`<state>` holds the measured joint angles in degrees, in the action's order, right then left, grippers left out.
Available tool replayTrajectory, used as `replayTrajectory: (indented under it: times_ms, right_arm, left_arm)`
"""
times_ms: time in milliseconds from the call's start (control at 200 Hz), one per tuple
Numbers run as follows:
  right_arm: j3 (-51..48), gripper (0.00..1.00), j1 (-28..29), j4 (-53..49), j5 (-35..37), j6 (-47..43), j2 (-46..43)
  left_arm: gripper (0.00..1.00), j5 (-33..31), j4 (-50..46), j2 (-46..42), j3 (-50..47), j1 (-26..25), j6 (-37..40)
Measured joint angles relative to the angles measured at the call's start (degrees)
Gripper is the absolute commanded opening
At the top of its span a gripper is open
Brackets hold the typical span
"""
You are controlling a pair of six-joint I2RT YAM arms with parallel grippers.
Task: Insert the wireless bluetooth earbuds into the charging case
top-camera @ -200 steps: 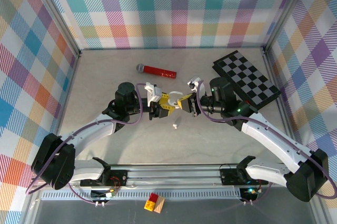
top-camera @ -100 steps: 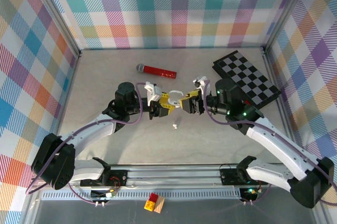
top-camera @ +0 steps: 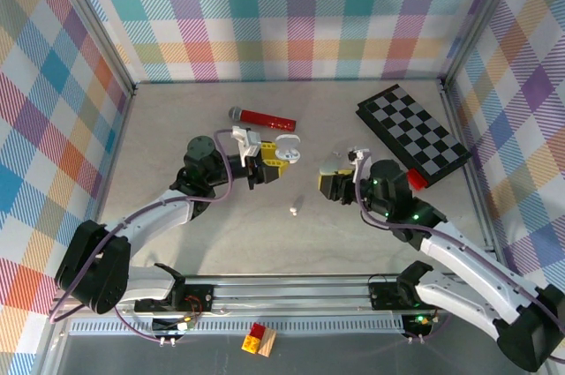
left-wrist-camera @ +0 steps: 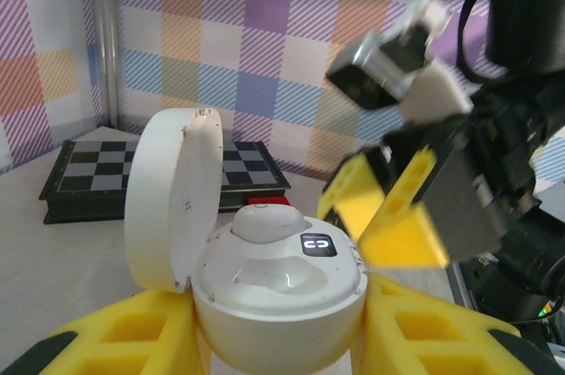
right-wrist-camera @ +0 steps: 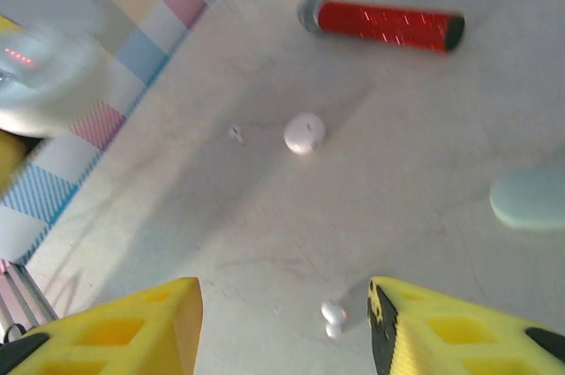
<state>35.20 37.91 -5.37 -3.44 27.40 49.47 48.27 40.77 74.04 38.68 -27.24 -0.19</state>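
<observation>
Though pale grey — tabletop point(top-camera: 177, 119) w/ pastel plaid walls point(top-camera: 282, 13) round

1. The left arm point(top-camera: 150, 216) reaches from its base at the near left toward the middle, forearm angled far and right.
2. Its wrist is held roughly level, so the left gripper point(top-camera: 279, 155) points right.
3. The yellow fingers point(left-wrist-camera: 115, 340) of the left gripper are clamped on either side of the charging case point(left-wrist-camera: 278, 287) (the grip is low on its body).
4. The right arm point(top-camera: 459, 256) comes from the near right and stretches far and left toward the middle.
5. The right gripper point(top-camera: 330, 183) points left and tilts down toward the table.
6. Its jaws stand apart, with a wide gap between the yellow fingers point(right-wrist-camera: 132, 322).
7. The two grippers face each other, well apart.
</observation>
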Motion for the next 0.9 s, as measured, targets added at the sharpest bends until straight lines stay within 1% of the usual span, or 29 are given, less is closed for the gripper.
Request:
replayTrajectory:
  times_ms: [75, 165, 320, 560, 690, 900]
  right_arm:
    - [-0.8, 0.54, -0.1, 0.2, -1.2, 1.8, 3.7]
    - [-0.2, 0.56, -0.1, 0.3, -3.8, 2.3, 10.8]
    - [4.5, 0.57, 0.0, -0.4, -8.7, 2.4, 25.2]
    - [9.4, 0.57, 0.4, 3.2, -16.1, 2.4, 39.6]
    - [12.0, 0.56, 0.4, 3.9, -18.9, 1.7, 44.7]
    - [15.4, 0.53, 0.4, 3.8, -20.8, -0.1, 48.2]
  left_arm:
    - [0.38, -0.4, 0.4, -0.5, -0.5, 0.6, -0.6]
    - [0.38, -0.9, 1.6, -0.8, -0.8, 0.9, -1.5]
    - [0.38, -1.0, 3.6, -1.2, -1.2, 1.2, -2.5]
    - [0.38, -1.5, 6.1, -1.8, -2.4, 1.3, -3.7]
    - [0.38, -1.5, 6.1, -2.3, -2.6, 1.8, -3.8]
    - [0.38, -1.5, 5.9, -3.1, -2.6, 2.3, -3.9]
